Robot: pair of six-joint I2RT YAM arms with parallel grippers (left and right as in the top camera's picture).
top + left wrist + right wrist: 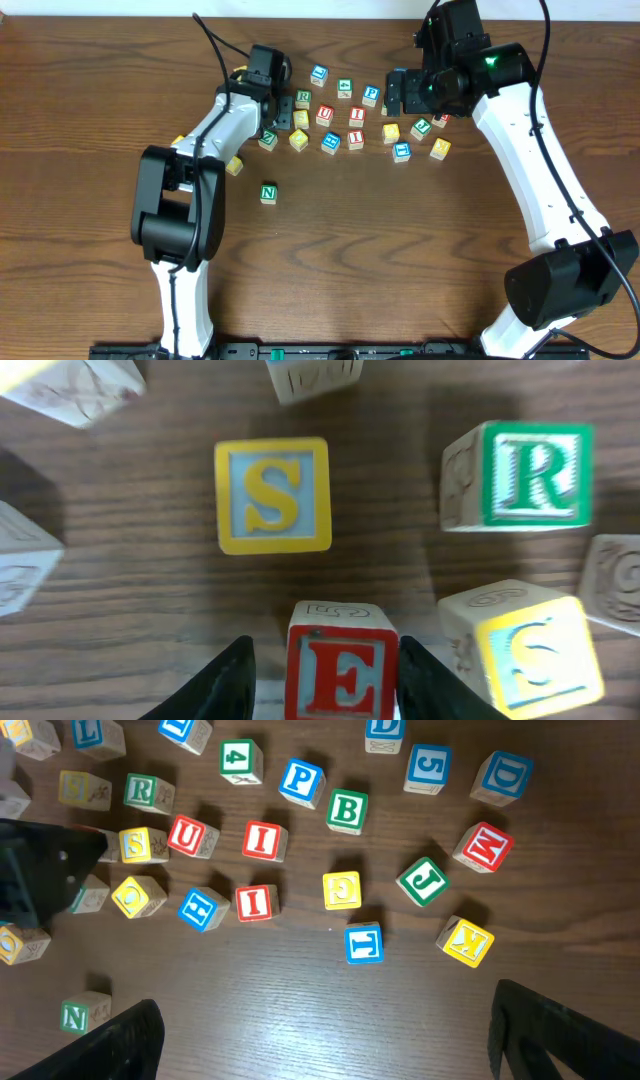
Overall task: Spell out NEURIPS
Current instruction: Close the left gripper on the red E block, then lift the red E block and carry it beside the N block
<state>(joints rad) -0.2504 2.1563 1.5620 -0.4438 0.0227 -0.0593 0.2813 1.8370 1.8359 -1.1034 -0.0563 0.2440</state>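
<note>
overhead: left gripper [285, 106] just left of the S cube [301, 119]; N cube [268, 193] off alone, well below it.
left wrist: only this view shows the E cube [343, 672], just below S. The fingers [228, 682] loosely straddle it, with a gap on one side.
right wrist: right gripper [325, 1040] spread wide, holding nothing; U cube [192, 836] just right of S, R cube [148, 791] just above.

Red cube [342, 670]: E. Yellow cube [272, 496]: S. Green cube [535, 475]: R.

The E cube [343, 675] runs off the left wrist view's bottom edge, and the top-left cube [75, 385] is blurred.
</note>
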